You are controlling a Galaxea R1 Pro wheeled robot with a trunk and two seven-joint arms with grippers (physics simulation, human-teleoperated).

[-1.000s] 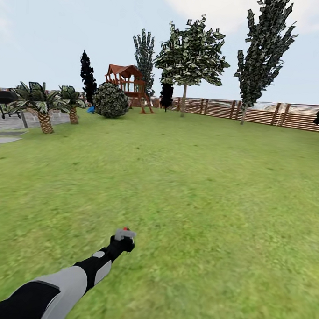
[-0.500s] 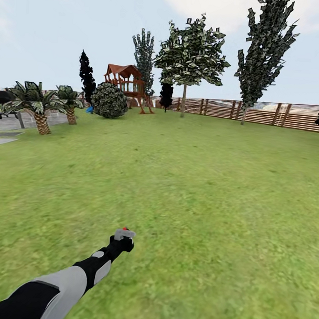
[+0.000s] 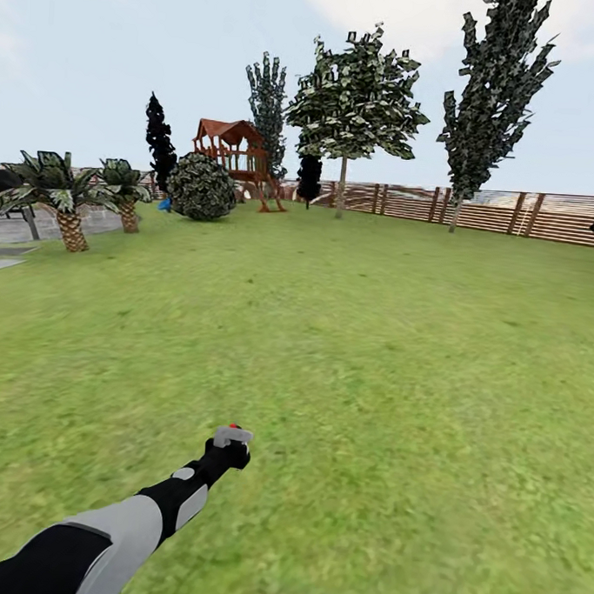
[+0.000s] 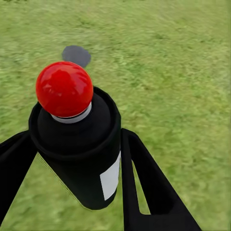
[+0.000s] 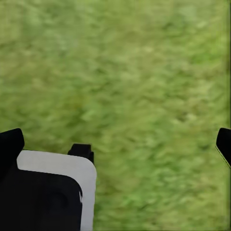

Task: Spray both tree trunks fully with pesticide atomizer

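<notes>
The pesticide atomizer (image 4: 79,159), a black bottle with a red ball top and a white label, sits upright between the black fingers (image 4: 144,183) of my left gripper (image 4: 77,139), which is shut on it. In the head view my left gripper (image 3: 231,439) is stretched forward low over the grass floor (image 3: 372,353), and the atomizer's red top (image 3: 233,427) peeks above it. My right gripper (image 5: 115,144) hangs open over grass. A broad-crowned tree (image 3: 342,190) with a bare pale trunk stands far off by the fence; I cannot tell if it is one of the task's trees.
A brown slat fence (image 3: 493,211) bounds the far side of the lawn. A wooden playset (image 3: 239,159), a round bush (image 3: 202,187) and dark narrow trees (image 3: 490,98) stand at the back. Low palms (image 3: 70,220) and grey paving (image 3: 9,230) lie at the far left.
The whole view has shifted: palms and paving slid left, so the camera moved. My left arm holds the same pose with the atomizer.
</notes>
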